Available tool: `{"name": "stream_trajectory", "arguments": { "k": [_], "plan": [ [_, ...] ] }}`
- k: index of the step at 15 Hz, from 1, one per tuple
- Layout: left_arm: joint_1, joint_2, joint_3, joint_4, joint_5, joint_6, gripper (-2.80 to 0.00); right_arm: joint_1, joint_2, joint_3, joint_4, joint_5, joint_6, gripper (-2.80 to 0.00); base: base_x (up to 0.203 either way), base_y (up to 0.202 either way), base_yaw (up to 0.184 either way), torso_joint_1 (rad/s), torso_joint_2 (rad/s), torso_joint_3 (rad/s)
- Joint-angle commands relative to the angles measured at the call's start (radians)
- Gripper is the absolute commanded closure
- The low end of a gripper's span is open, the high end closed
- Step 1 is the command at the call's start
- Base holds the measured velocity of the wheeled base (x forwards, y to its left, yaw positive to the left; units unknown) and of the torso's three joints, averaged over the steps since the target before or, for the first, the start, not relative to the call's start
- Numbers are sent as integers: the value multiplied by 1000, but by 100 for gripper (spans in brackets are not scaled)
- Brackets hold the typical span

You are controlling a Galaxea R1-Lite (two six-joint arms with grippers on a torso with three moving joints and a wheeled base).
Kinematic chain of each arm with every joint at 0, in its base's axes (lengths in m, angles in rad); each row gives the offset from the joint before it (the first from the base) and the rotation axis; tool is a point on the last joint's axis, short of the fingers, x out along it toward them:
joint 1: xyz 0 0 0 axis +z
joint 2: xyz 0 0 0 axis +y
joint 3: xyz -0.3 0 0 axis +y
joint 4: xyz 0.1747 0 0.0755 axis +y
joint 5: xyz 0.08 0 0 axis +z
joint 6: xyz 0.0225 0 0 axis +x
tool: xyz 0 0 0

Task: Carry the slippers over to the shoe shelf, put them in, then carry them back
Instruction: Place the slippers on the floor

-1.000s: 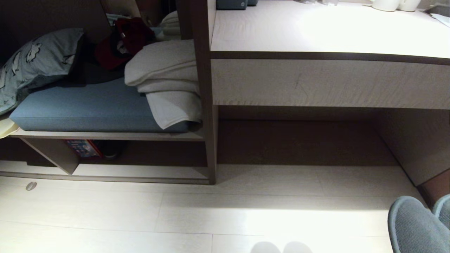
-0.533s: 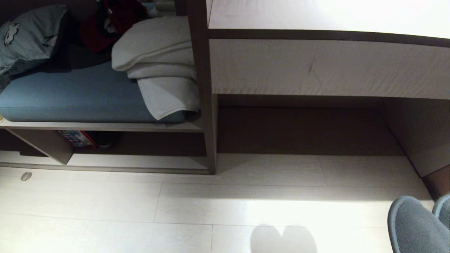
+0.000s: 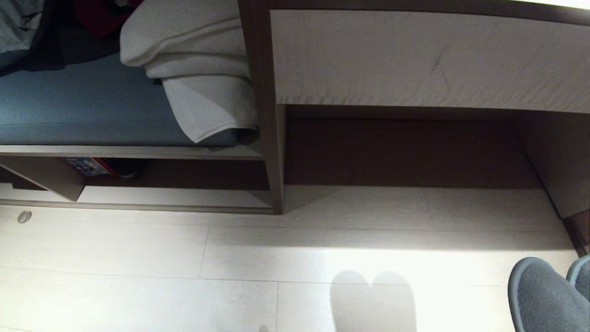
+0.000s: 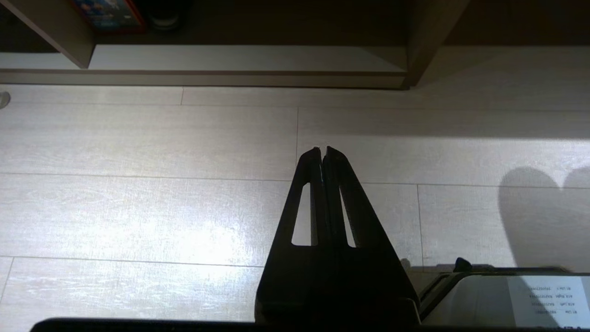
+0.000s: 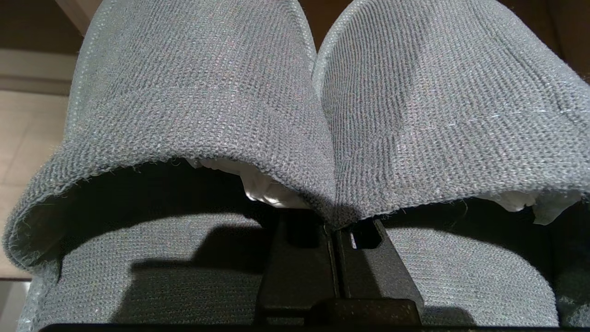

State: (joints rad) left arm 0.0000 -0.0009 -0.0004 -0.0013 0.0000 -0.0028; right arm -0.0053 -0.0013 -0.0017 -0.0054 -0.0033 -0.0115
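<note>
Slippers (image 5: 322, 115) hang pinched side by side in the clamped right gripper (image 5: 339, 230), near right. The left gripper (image 4: 321, 152) is closed, empty, over the floor (image 3: 138, 258). Delivery remains: the shoe shelf (image 3: 175, 198), far left, holds no slippers yet.

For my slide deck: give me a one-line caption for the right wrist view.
Right claw shut on the touching inner edges of the grey knit slippers, holding the pair side by side.

Head camera looks down; both views share the shoe shelf (image 3: 175, 196).
</note>
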Motion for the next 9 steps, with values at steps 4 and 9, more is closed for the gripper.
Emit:
{"name": "stream_trajectory", "arguments": {
  "k": [4, 9],
  "plan": [
    [0, 1, 0, 0, 0, 0, 0, -1, 1, 0, -1, 0, -1, 0, 0, 0, 0, 5, 1, -199],
    [0, 1, -1, 0, 0, 0, 0, -1, 1, 0, -1, 0, -1, 0, 0, 0, 0, 4, 4, -199]
  ]
}}
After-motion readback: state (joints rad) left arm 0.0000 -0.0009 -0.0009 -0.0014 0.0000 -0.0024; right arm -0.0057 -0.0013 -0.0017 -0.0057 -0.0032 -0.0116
